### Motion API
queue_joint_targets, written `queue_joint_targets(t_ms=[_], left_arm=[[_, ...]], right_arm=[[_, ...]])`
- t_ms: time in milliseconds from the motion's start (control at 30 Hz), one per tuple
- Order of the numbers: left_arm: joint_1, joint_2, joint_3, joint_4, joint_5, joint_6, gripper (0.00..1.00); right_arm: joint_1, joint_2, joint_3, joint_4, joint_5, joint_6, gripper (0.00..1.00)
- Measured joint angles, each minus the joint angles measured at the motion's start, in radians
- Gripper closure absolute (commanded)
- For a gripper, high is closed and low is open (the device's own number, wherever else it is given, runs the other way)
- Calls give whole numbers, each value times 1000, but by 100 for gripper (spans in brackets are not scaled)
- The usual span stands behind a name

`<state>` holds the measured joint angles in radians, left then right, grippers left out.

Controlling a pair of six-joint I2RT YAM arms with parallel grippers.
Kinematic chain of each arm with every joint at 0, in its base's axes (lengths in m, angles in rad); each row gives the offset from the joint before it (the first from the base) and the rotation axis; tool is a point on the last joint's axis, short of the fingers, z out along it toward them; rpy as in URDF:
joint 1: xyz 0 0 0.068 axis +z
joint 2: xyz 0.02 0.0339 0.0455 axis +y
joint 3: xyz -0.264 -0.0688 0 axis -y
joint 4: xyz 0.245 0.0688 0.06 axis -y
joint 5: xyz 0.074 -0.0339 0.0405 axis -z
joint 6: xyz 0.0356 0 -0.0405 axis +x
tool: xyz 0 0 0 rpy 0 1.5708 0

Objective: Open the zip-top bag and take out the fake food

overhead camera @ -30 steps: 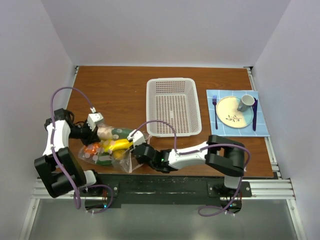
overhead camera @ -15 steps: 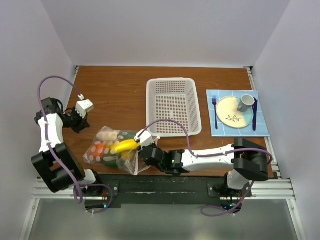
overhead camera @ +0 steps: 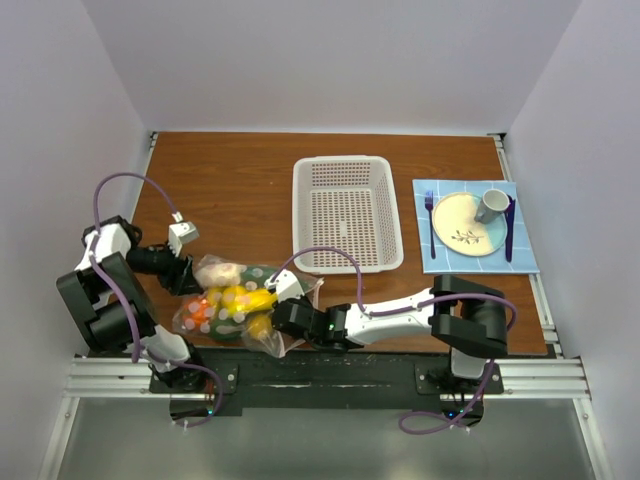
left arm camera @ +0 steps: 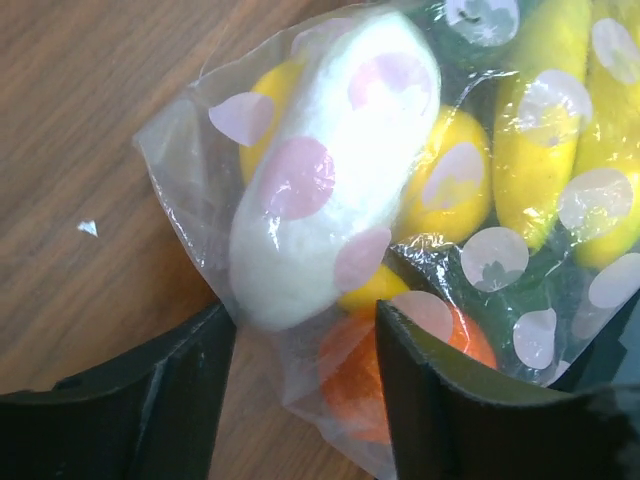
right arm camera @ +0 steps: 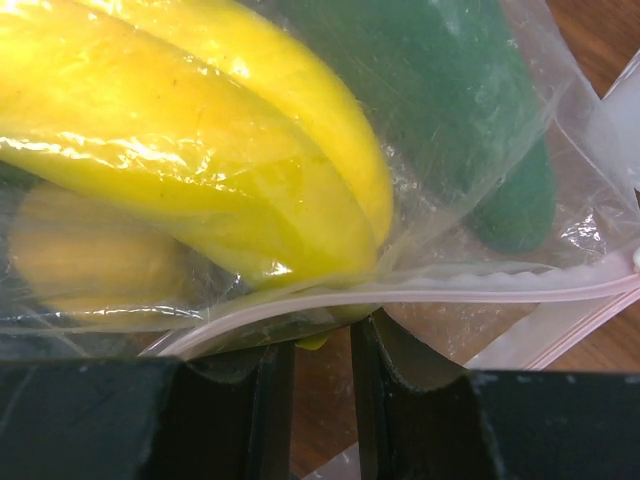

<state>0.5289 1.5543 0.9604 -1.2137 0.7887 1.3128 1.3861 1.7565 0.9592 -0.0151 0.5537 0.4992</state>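
Note:
The zip-top bag (overhead camera: 225,300) lies near the table's front left, holding the fake food. In the left wrist view a white oval (left arm camera: 330,180), a lemon (left arm camera: 450,180), a banana (left arm camera: 560,110) and an orange tomato (left arm camera: 360,370) show through the dotted plastic. My left gripper (overhead camera: 190,278) (left arm camera: 305,370) is open, its jaws either side of the bag's left corner. My right gripper (overhead camera: 277,303) (right arm camera: 322,345) is at the bag's right end, pinching the edge by the pink zip strip (right arm camera: 450,285), where a yellow tip pokes between the fingers. Banana (right arm camera: 200,150) and green cucumber (right arm camera: 460,90) press against the plastic there.
A white perforated basket (overhead camera: 345,215) stands behind the bag at mid table. At the right lies a blue mat with a cream plate (overhead camera: 468,222), a grey mug (overhead camera: 490,205), a fork and a knife. The table's front edge runs just below the bag.
My left gripper moved off the bag, swung out to the left, came back to the bag's left end and opened. The bag and right gripper shifted slightly.

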Motion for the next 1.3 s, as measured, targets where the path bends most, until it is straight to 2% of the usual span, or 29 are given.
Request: queue_joint_targets(t_ms=[33,67,133,167,200,533,600,667,700,867,933,967,1033,1067,1200,1300], left_arm=[[-2,-2,-1,0,11,5,51],[-6,-2,-1,1,20,8,65],[-15,-2,-1,-2,34,16,82],[-21,-1,-1,-4,40,19,97],[-26,-1,-1,-6,43,23,100],[-26,-78,-19,60,12,-1,100],[-24,-108,-19,93,-14,-27,100],[-24,-133,-19,121,-36,-43,100],[-24,-145,-19,130,-44,-48,100],[-23,-166,-19,144,-69,-64,100],[-23,-167,-19,144,-74,-66,100],[-23,-169,-19,144,-78,-68,100],[-23,-172,-19,143,-85,-71,100],[-23,-173,-19,143,-86,-72,100],[-20,-175,-19,139,-87,-72,100],[-19,-175,-19,137,-87,-71,100]], right_arm=[[1,0,0,0,-1,2,82],[1,0,1,0,-3,3,81],[1,0,5,0,-13,4,76],[1,0,8,0,-19,3,73],[1,0,12,-2,-24,3,70],[2,-19,10,-34,-32,17,68],[2,-47,-13,-43,-32,22,62],[2,-84,-36,-49,-32,28,52],[2,-100,-45,-50,-30,32,52],[2,-122,-51,-46,-29,37,73],[2,-121,-51,-46,-29,40,68],[2,-121,-51,-47,-29,40,57],[2,-121,-51,-48,-28,39,47],[2,-120,-51,-49,-26,40,37],[2,-119,-51,-44,-25,36,32],[2,-115,-51,-32,-26,35,31]])
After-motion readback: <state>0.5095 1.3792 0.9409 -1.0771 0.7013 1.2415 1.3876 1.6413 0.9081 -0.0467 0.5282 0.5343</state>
